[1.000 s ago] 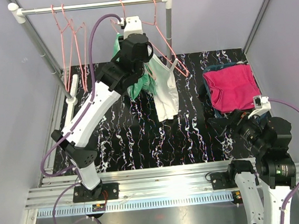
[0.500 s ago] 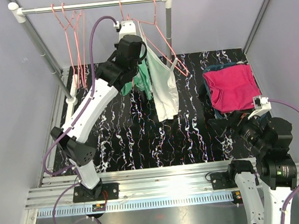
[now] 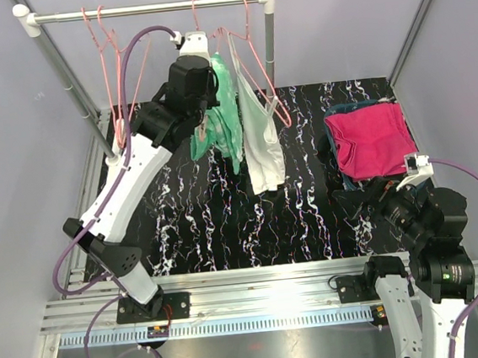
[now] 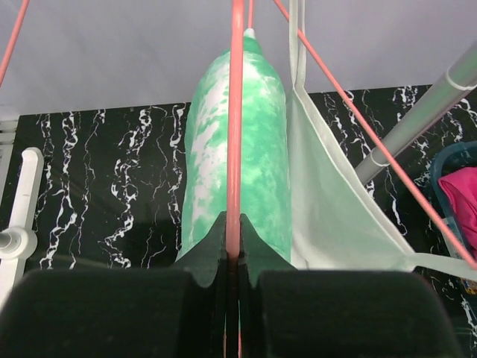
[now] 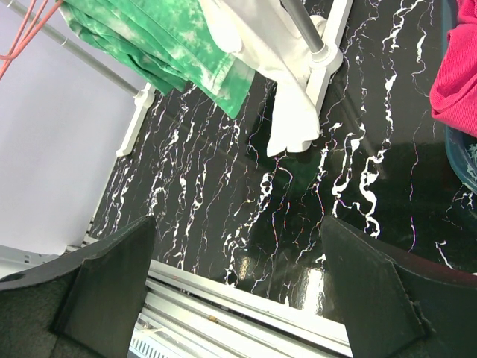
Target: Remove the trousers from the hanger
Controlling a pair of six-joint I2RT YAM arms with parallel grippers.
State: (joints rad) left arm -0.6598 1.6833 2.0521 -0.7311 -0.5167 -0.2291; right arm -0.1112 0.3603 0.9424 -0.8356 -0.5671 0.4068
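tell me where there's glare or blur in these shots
Top external: sharp overall, with a bright glare patch on the metal rail at the near edge. Left wrist: the left gripper fills the bottom as a dark, soft mass, while the hanger and trousers beyond are clearer. Right wrist: light reflects off the glossy table, and the right gripper looks dark and slightly soft.
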